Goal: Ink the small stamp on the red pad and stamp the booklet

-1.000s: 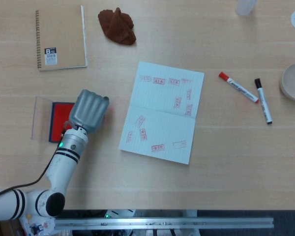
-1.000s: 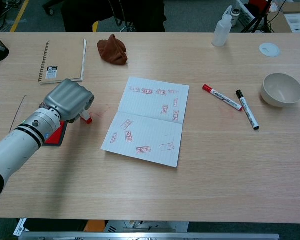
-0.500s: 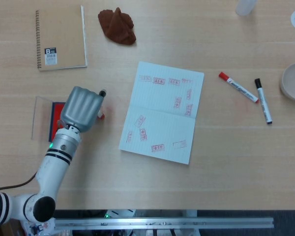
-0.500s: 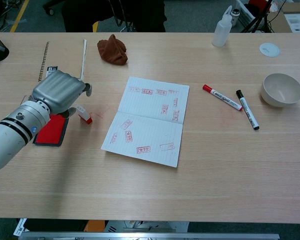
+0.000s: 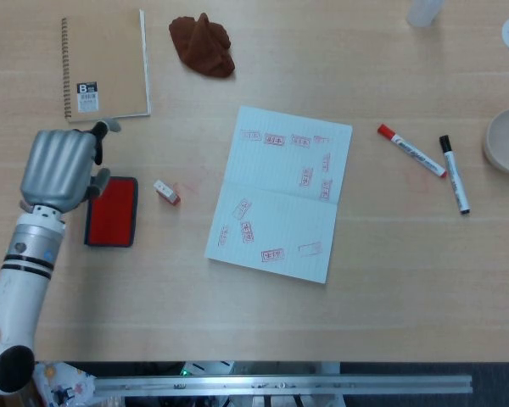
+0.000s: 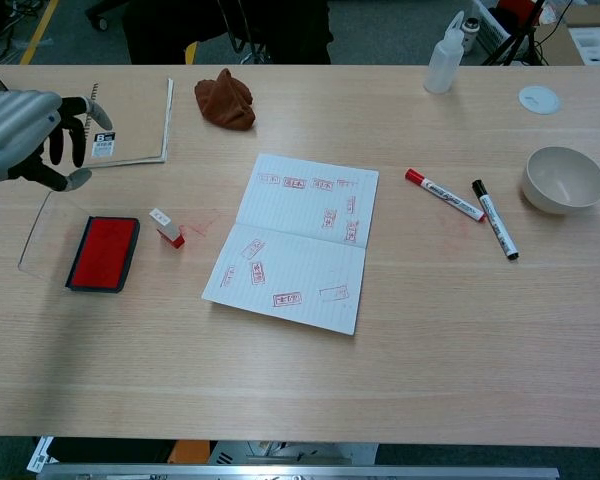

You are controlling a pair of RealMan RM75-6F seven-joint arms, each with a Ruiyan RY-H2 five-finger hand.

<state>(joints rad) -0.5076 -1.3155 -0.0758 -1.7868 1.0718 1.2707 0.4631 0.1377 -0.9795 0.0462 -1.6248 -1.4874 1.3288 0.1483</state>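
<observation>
Now that the left hand has pulled back from over the pad to the table's left edge, its fingers loosely curled and holding nothing, the stamp lies released on the table between the pad and the booklet. The booklet lies open, already carrying many red prints. The right hand is out of view. Judging from this, the stamping looks finished, or a fresh grasp must come first
</observation>
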